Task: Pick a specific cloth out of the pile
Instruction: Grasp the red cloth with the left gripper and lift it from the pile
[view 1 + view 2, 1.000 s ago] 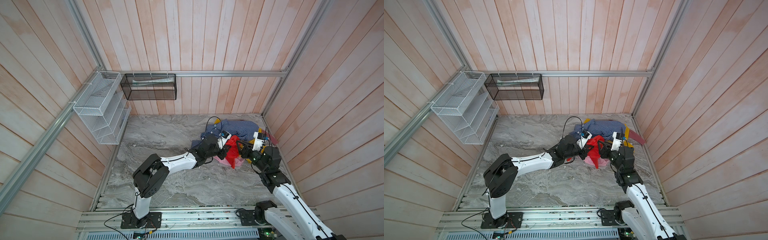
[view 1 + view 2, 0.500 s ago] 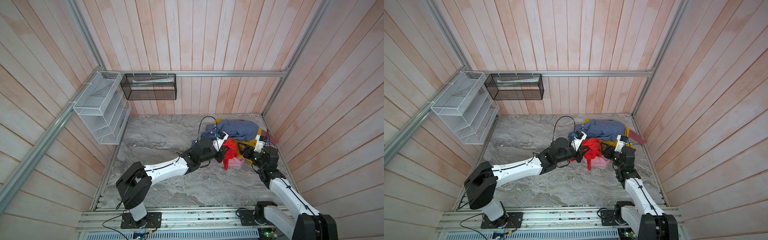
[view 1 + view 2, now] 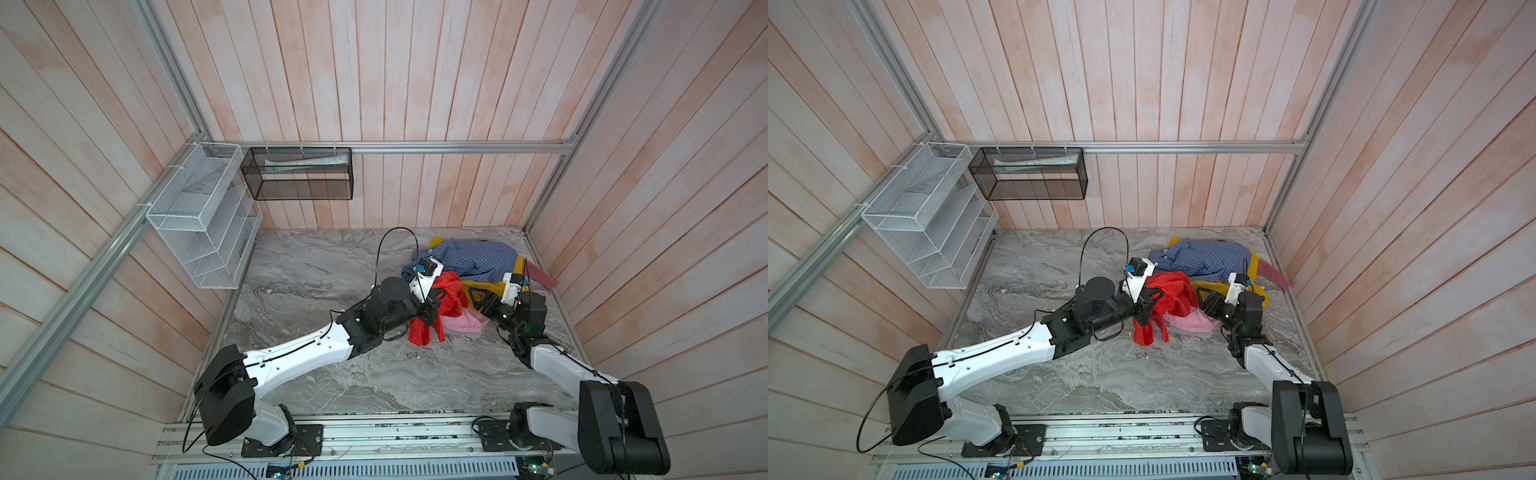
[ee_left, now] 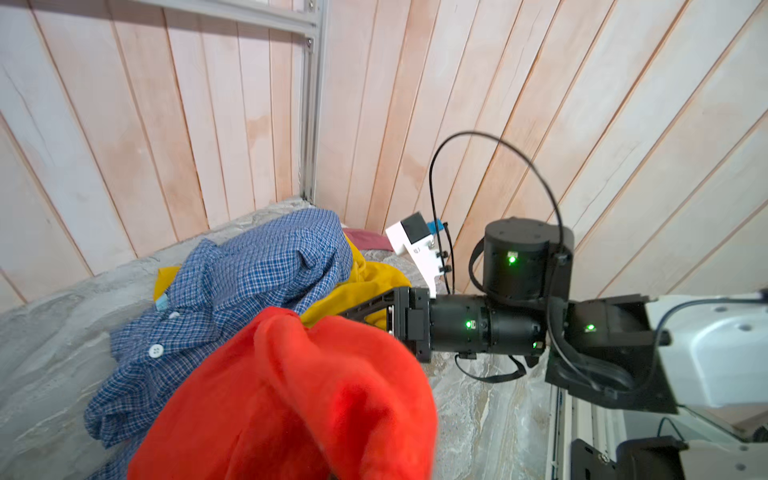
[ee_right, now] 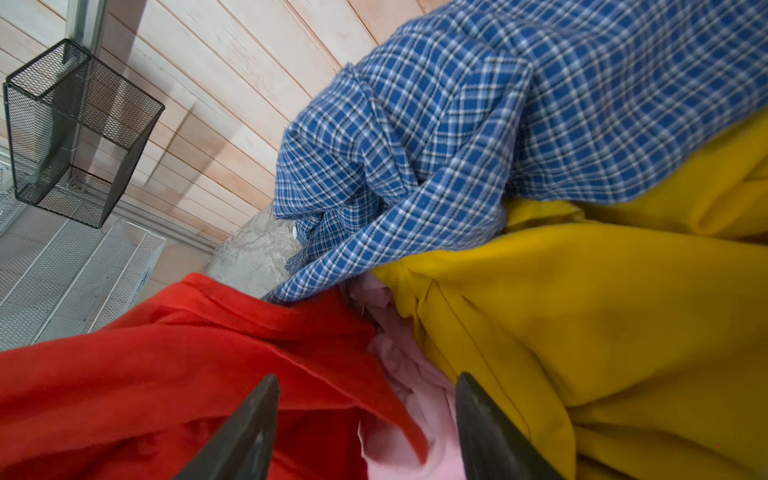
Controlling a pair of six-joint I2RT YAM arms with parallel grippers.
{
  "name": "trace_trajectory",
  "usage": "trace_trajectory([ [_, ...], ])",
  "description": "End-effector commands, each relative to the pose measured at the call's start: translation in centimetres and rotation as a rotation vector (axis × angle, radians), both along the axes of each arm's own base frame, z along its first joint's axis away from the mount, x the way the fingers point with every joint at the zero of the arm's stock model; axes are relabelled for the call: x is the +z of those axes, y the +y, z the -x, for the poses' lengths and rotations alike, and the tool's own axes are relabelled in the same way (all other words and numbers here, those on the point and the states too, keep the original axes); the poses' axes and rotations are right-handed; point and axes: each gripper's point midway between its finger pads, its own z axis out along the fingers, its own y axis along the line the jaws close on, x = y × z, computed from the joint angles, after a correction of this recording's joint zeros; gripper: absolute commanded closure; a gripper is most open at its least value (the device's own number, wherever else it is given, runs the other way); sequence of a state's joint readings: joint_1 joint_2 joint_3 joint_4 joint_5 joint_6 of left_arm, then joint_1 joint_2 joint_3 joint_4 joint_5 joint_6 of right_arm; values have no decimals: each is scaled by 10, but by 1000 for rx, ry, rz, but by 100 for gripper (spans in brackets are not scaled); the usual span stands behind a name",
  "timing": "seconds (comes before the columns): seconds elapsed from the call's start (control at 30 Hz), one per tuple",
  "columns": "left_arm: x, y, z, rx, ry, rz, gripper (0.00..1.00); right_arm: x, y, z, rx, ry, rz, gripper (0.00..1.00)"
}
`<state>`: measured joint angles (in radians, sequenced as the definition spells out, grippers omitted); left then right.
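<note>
Two grippers meet at the pile (image 3: 498,266) of crumpled garments on the far right of the grey veined marble table (image 3: 311,282). The left gripper (image 3: 434,305) is clamped tight on the cloth (image 3: 451,297), a plain bright red garment of thin, faintly fuzzy fabric; it bunches into soft rounded folds at the jaws and droops in a limp strip at the pile's near left edge, shown in both top views (image 3: 1173,291). In the left wrist view the cloth (image 4: 291,395) bulges large and blurred in front of a blue checked shirt (image 4: 249,274) with white buttons. That woven shirt tops the far part of the pile; a mustard-yellow cloth (image 3: 478,286) of smooth heavy weave lies under it; a pale pink cloth (image 3: 463,322) spreads flat on the near side, and a dusty-rose cloth (image 3: 540,274) pokes out by the right wall. The right gripper (image 5: 365,378) stands wide, its dark tapered fingers (image 5: 249,424) apart and gripping nothing; past the gap lie the cloth (image 5: 145,374) and the pale pink cloth. A black mesh basket (image 3: 297,178) and a white wire rack (image 3: 199,220) hang at the far left.
</note>
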<state>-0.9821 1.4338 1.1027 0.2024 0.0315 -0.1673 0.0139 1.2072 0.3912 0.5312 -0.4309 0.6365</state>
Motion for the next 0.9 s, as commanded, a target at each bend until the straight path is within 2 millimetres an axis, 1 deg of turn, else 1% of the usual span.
trace_trajectory([
  [0.0,38,21,4,52,-93,51,100,6,-2,1,5,-42,34,32],
  [0.17,79,45,9,105,-202,74,100,9,-10,3,-25,-63,83,29],
  [0.3,111,65,11,160,-287,90,100,9,-12,6,-38,-66,102,28],
  [0.53,155,94,13,261,-419,84,100,7,-12,12,-37,-65,100,27],
  [0.73,195,117,23,306,-510,134,100,8,-13,14,-40,-73,101,27],
  [0.87,211,131,25,355,-554,148,100,9,-13,13,-43,-73,102,27],
])
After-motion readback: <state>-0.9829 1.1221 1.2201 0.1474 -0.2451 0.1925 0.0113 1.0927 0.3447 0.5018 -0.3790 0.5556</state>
